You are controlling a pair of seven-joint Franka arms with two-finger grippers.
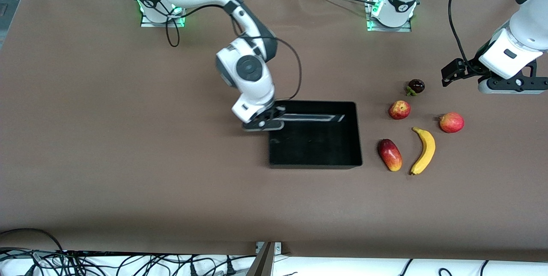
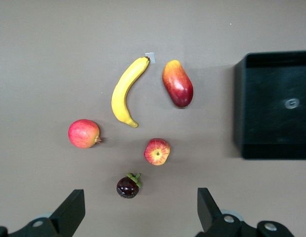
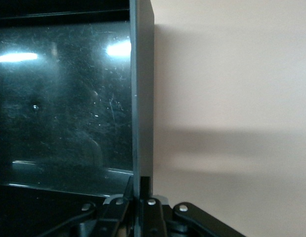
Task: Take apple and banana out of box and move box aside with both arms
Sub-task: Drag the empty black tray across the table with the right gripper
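Note:
The black box (image 1: 317, 143) lies mid-table with nothing in it. My right gripper (image 1: 264, 123) is shut on its wall (image 3: 142, 98) at the right arm's end, one finger inside and one outside (image 3: 142, 185). Toward the left arm's end lie the yellow banana (image 1: 424, 151) (image 2: 125, 91) and, farther from the front camera, the small red-yellow apple (image 1: 399, 110) (image 2: 156, 151). My left gripper (image 1: 511, 87) hangs open (image 2: 138, 212) over bare table beside the fruits and holds nothing. The box (image 2: 276, 103) also shows in the left wrist view.
A red-yellow mango (image 1: 390, 155) (image 2: 177, 84) lies between the box and the banana. A dark mangosteen (image 1: 416, 86) (image 2: 128, 186) sits farthest from the front camera. Another round red fruit (image 1: 451, 122) (image 2: 84, 133) lies beside the banana toward the left arm's end.

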